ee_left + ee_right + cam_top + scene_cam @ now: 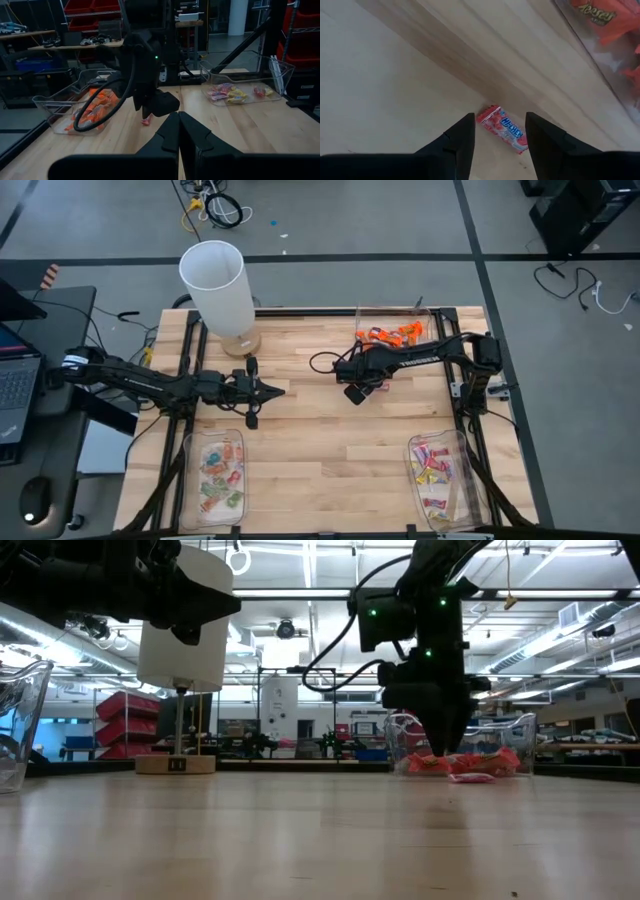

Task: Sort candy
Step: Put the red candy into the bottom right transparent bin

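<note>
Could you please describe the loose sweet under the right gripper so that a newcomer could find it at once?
Start at the clear tray of orange sweets at the far edge of the wooden table. Just in front of it hangs the right gripper, fingers open, and below them lies one pink sweet. It is the only sweet on bare wood, outside any tray.

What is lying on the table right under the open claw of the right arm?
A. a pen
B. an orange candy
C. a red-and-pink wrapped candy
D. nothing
C: the right wrist view shows a red-and-pink wrapped candy on the bare wood between the fingers of the open right gripper, outside the tray of orange candies.
</note>
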### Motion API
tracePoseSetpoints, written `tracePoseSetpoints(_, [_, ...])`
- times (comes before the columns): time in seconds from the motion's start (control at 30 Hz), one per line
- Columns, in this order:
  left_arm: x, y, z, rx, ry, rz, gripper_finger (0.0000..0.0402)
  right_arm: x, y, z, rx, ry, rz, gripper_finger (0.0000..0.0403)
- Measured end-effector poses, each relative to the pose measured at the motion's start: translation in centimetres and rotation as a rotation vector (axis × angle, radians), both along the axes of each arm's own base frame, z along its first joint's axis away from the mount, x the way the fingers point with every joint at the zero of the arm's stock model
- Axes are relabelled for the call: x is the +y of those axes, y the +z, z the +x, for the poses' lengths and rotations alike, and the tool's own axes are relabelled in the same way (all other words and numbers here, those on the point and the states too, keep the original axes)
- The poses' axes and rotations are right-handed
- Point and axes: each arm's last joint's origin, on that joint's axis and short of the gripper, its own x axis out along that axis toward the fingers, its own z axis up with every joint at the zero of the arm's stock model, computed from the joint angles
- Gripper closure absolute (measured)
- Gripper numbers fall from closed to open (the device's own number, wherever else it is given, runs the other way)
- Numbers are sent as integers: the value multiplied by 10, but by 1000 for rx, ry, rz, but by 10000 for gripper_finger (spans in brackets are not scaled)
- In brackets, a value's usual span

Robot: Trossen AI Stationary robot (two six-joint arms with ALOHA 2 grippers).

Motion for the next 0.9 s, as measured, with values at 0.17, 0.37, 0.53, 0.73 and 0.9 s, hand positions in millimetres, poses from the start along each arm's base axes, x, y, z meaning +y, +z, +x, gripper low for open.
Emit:
tracePoseSetpoints(0.17, [0, 0, 0, 0, 0, 0, 397, 4, 0, 1, -12, -39, -7, 244])
tracePoseSetpoints(0.37, [0, 0, 0, -1, 0, -19, 397, 9, 0, 1, -20, -63, -49, 244])
tracePoseSetpoints(0.53, [0, 0, 0, -2, 1, -22, 397, 12, 0, 1, -37, -120, -76, 245])
tracePoseSetpoints(0.73, [0, 0, 0, -2, 1, -22, 397, 17, -5, -1, -53, -169, -87, 245])
tracePoseSetpoints(0.9, [0, 0, 0, -2, 1, -23, 397, 17, -22, -10, -40, -202, -91, 245])
